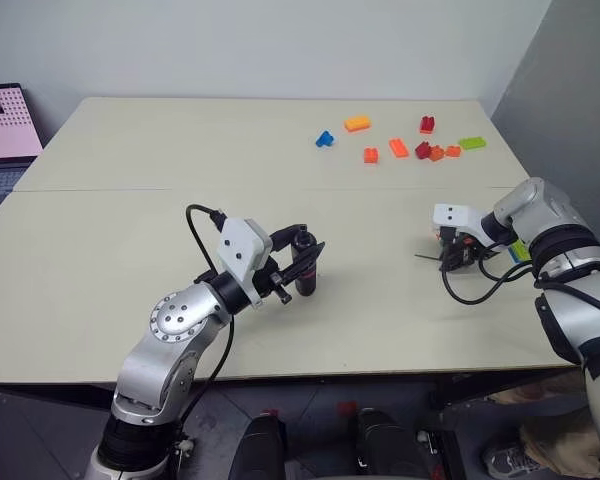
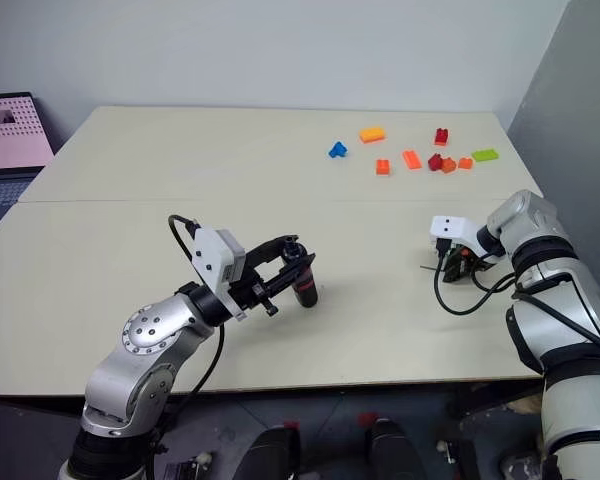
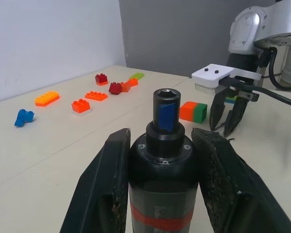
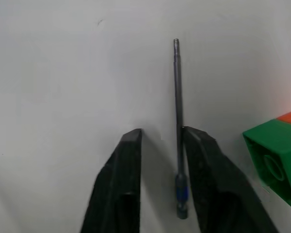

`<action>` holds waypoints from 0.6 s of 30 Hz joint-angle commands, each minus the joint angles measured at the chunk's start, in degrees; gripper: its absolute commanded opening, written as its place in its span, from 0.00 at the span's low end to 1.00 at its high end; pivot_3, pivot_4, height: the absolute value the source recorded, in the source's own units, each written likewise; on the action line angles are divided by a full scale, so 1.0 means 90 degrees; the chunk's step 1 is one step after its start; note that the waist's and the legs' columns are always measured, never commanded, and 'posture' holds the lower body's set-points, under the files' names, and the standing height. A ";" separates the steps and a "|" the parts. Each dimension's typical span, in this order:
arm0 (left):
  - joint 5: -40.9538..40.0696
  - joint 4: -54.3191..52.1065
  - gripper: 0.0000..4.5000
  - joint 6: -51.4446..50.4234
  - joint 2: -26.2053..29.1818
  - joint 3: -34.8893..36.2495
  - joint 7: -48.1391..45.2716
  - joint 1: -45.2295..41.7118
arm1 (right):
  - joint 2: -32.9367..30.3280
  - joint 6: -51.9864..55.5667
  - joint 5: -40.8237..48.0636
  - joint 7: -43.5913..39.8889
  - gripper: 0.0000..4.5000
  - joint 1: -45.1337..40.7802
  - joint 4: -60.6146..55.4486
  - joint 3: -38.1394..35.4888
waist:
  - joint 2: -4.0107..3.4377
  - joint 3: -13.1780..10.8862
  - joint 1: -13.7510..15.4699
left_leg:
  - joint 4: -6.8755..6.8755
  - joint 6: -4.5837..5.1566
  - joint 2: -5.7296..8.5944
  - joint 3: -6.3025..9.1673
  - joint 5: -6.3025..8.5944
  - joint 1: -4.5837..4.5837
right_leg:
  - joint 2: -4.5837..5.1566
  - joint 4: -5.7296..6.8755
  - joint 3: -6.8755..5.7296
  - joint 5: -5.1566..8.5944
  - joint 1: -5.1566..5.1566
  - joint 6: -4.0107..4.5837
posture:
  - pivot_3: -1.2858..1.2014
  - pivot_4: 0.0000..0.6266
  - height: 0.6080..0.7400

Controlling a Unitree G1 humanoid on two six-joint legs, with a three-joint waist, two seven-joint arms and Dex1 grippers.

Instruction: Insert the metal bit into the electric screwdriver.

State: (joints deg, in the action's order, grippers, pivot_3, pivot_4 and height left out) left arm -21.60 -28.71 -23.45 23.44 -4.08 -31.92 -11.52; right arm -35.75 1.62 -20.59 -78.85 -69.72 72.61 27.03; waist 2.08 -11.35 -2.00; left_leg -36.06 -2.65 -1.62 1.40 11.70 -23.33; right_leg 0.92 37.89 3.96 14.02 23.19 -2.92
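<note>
A: Start at the left. What does the left gripper (image 1: 302, 262) have?

B: Its jaws are clamped on the black pen-shaped electric screwdriver with the red band (image 3: 163, 170), one finger on each side of the barrel. In the head views the tool hangs over the pale beige tabletop (image 1: 130, 240), to the left of the green and orange stacked brick (image 3: 193, 111).

A: And the tool's socket?

B: The left wrist view looks along it: a round open end above a blue patch on the collar.

A: Moving right?

B: The right gripper (image 4: 161, 136) points down at the tabletop just beside that stacked brick. The thin dark grey metal bit with a blue band near one end (image 4: 178, 116) lies flat on the tabletop between the two fingers, against the inside of one. The jaws stand narrow, with a gap left on the other side, so I cannot tell if they grip it.

A: Anything beyond the brick?

B: A scatter of small orange, red, blue and green toy bricks (image 1: 398, 147) far behind it.
</note>
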 commanded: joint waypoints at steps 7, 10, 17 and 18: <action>0.0147 0.0305 0.36 0.0048 0.0254 -0.0165 -0.0322 -0.0055 | -0.0172 -0.0207 0.0361 -0.0114 0.00 0.0116 -0.0244 -0.0692 | -0.0003 0.0001 -0.0005 | 0.0000 0.0000 0.0000 -0.0001 0.0000 0.0001 | -0.0001 0.0002 0.0001 0.0001 0.0000 -0.0002 | 0.52 0.24 1.00; 0.0068 0.0537 0.36 0.0084 0.0276 -0.0071 -0.0445 -0.0255 | -0.0327 -0.0192 0.0999 -0.0212 0.00 0.0388 -0.0881 -0.1326 | -0.0004 0.0001 -0.0020 | 0.0000 0.0000 0.0000 -0.0002 0.0000 0.0002 | -0.0001 0.0003 0.0002 0.0000 0.0000 -0.0002 | 0.52 0.24 1.00; -0.0498 0.0752 0.36 -0.0200 -0.0029 0.0101 -0.0487 -0.0975 | -0.0543 0.1528 0.2924 -0.0192 0.00 0.2106 -0.4874 -0.2935 | -0.0004 0.0001 0.0013 | -0.0001 0.0000 -0.0001 0.0006 0.0000 -0.0001 | -0.0003 0.0007 -0.0002 0.0009 0.0000 -0.0025 | 0.52 0.24 1.00; -0.0611 0.0771 0.36 -0.0308 -0.0048 0.0118 -0.0518 -0.1116 | -0.0523 0.1878 0.3201 -0.0023 0.00 0.2407 -0.5553 -0.3163 | -0.0005 0.0000 0.0020 | -0.0001 0.0000 -0.0002 0.0009 0.0000 -0.0004 | -0.0003 0.0009 -0.0003 0.0009 0.0001 -0.0025 | 0.52 0.24 1.00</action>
State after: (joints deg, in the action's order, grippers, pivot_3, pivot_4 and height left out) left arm -24.45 -21.24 -24.69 23.80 -3.90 -36.10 -19.23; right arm -39.85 12.55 2.11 -80.81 -50.39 34.70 3.33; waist 2.04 -11.35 -1.82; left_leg -36.06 -2.65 -1.63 1.51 11.70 -23.40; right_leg 0.89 37.96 3.91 14.11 23.22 -3.16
